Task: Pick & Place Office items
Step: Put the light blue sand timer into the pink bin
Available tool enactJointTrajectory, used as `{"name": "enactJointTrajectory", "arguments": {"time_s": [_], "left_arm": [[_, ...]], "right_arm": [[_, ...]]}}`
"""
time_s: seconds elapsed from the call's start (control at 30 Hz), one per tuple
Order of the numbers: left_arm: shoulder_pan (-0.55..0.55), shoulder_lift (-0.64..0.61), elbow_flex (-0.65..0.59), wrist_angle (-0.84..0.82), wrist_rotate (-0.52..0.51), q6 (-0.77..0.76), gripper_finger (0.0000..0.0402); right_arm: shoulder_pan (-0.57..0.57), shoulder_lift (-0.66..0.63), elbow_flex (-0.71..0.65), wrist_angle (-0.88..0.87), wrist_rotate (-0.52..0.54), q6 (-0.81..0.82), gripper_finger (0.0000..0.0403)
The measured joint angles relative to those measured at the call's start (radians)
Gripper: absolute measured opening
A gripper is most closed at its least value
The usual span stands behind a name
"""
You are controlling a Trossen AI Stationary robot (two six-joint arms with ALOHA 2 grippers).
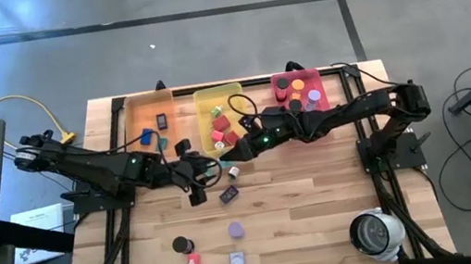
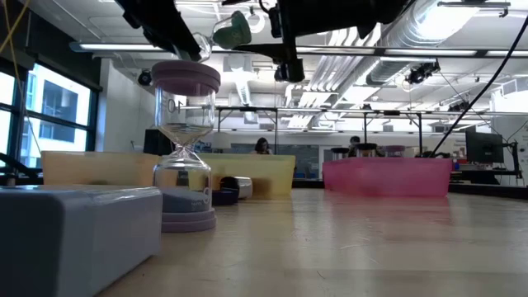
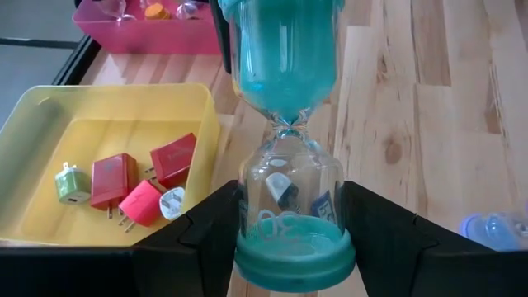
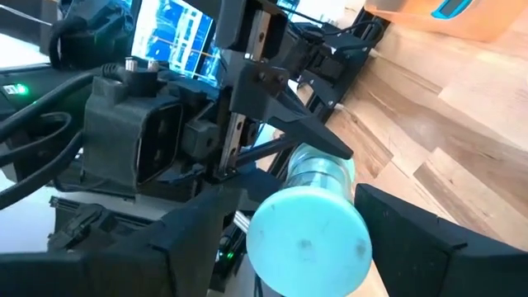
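From above we see both arms stretched inward over the worktop [image 1: 321,203], meeting near the yellow tray [image 1: 204,99]. At worktop height, a lavender hourglass [image 2: 186,148] stands upright while a teal hourglass [image 2: 233,30] hangs overhead between the arms. From the left wrist, the left claw [image 3: 293,239] grips that teal hourglass by one end cap, beside red chargers [image 3: 136,186]. From the right wrist, the right claw [image 4: 309,235] flanks its other cap; whether it grips, we cannot tell.

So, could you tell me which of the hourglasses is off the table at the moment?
The teal hourglass: the left tool grips it in the air, the right tool at its other end. The lavender hourglass stands upright on the table.
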State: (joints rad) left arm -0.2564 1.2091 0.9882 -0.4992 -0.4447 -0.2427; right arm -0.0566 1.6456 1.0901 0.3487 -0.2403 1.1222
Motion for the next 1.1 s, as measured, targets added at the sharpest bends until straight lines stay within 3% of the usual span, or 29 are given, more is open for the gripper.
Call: {"name": "enactJointTrajectory", "arguments": {"time_s": [0.87,1.1], "left_arm": [[0.06,0.016,0.0,-0.002,0.137,-0.047,0.019],[0.06,0.016,0.0,-0.003,0.14,-0.046,0.019]], "right_arm": [[-0.011,0.0,0.0,-0.103,-0.01,0.0,0.0261],[-0.011,0.0,0.0,-0.113,-0.029,0.0,0.0235]]}}
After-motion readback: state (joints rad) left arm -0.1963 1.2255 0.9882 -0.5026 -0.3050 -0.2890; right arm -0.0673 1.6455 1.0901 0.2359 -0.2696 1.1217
